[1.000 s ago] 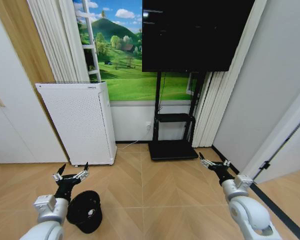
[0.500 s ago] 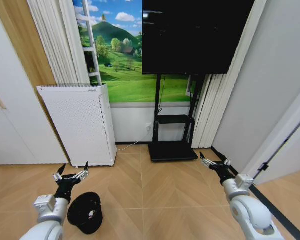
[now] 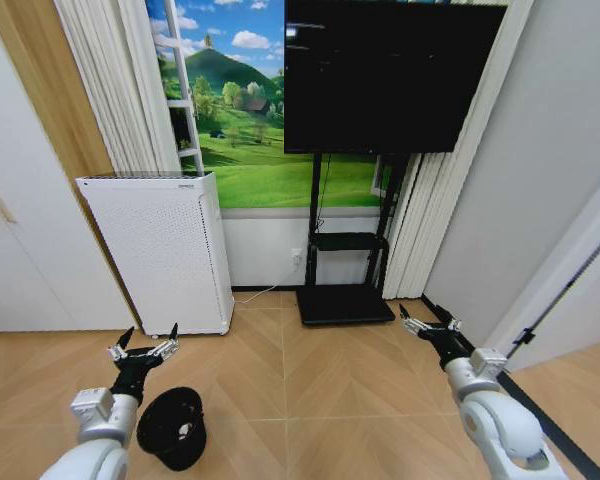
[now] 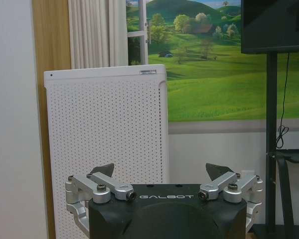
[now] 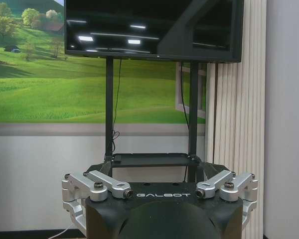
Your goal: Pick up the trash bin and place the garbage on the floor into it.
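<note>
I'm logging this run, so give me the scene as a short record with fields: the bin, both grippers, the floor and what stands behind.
bin: black mesh trash bin, on the floor at the robot's lower left, not held
left gripper: left gripper open, empty, in the air just above and behind the bin
right gripper: right gripper open, empty, held out over bare floor on the right
behind left: white perforated appliance against the wall
behind centre: black screen on a black stand
</note>
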